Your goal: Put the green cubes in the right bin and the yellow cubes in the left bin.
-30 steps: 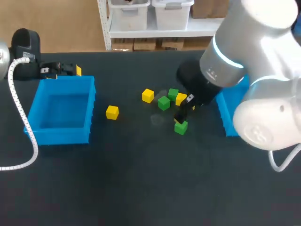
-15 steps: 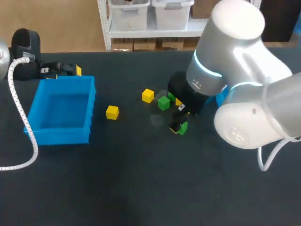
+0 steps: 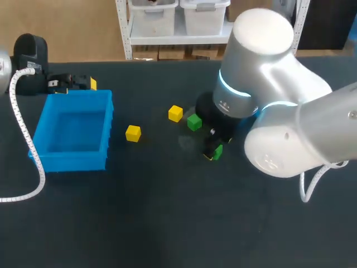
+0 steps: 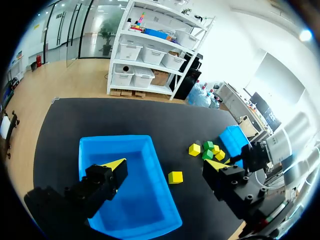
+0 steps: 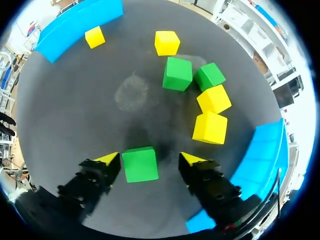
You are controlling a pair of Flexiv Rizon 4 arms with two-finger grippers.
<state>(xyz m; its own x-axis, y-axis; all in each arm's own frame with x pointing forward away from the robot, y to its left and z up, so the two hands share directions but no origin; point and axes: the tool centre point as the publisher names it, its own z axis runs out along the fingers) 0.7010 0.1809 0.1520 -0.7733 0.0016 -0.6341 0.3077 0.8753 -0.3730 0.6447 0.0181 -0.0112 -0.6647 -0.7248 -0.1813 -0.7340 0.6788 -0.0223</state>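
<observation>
Robotics lab, set up as a sorting test bench. Told by the bulky white right arm (image 3: 268, 100) with its glowing blue ring above a black desk (image 3: 139, 223), a coiled white cable (image 3: 26, 139) trailing along the desk's left side, plain blue left bin (image 3: 72, 161) and right bin (image 5: 265, 155), small green cubes (image 3: 194, 122) and yellow cubes (image 3: 133, 133) loose between.

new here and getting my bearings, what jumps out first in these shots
The bulky white right arm fills the head view's right side, its pincer open around a small green cube without touching it. Ahead of it lies a cluster of green and yellow cubes, and an open blue plastic bin sits far left.
</observation>
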